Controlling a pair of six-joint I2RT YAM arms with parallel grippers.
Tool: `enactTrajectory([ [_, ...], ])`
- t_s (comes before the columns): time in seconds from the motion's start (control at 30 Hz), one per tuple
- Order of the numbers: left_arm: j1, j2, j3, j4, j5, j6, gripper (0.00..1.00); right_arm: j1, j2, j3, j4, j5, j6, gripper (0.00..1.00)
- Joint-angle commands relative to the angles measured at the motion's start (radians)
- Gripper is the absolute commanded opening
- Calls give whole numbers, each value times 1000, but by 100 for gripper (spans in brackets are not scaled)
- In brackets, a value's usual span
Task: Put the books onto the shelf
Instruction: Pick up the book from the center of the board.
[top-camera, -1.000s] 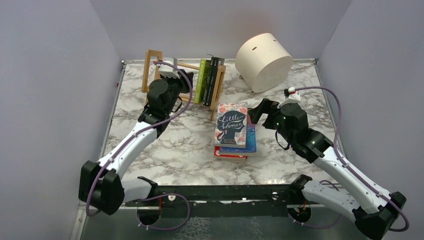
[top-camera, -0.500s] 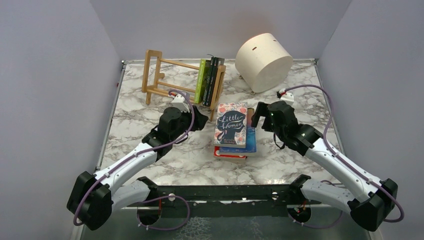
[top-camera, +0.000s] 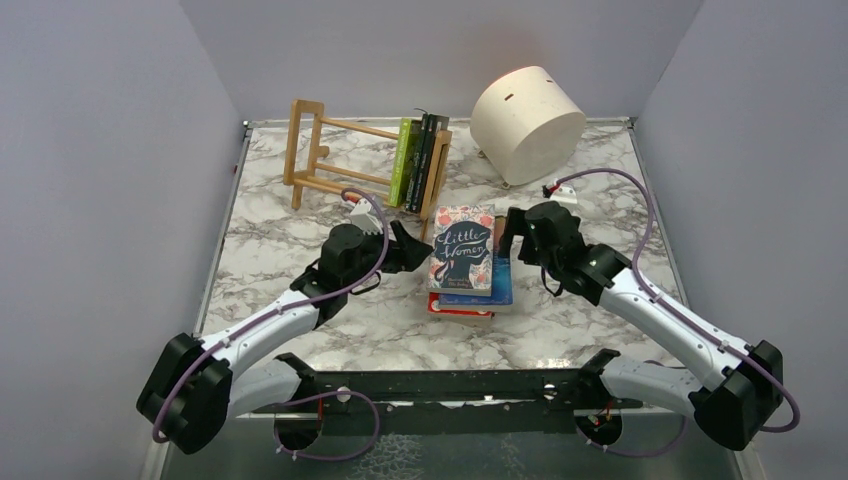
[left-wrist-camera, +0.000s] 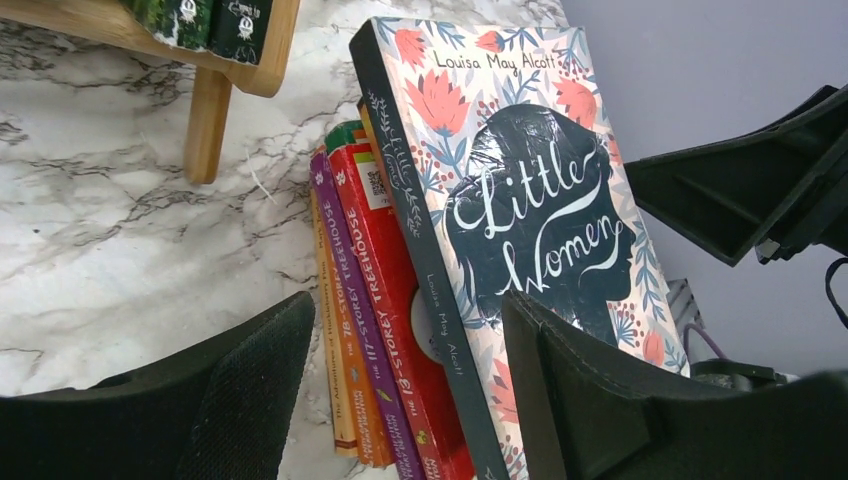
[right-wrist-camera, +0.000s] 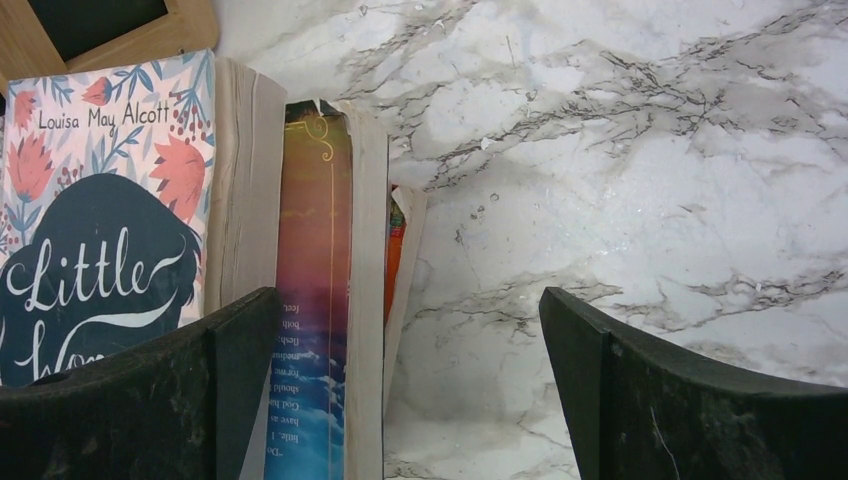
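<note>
We list, centre frame: book stack (top-camera: 465, 262) on desk (top-camera: 270, 225); left fingers (left-wrist-camera: 250, 400) parted at its spines, right fingers (right-wrist-camera: 620, 400) wide.

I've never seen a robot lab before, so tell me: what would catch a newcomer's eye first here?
Probably the flowery Little Women cover topping a stack of books mid-table, with the left gripper and right gripper open on either side of it. Behind, a wooden shelf holds three upright books at its right end, and a cream drum sits at the far right.
</note>
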Motion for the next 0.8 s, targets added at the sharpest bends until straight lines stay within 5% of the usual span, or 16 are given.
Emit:
enactTrajectory([
  [0.0,-4,40,-9,97,58,-47,62,-2,14,-16,40,-18,-9,100],
  [0.77,-52,156,-83,379,13,-208,63,-2,49,-25,117,-121,-53,100],
])
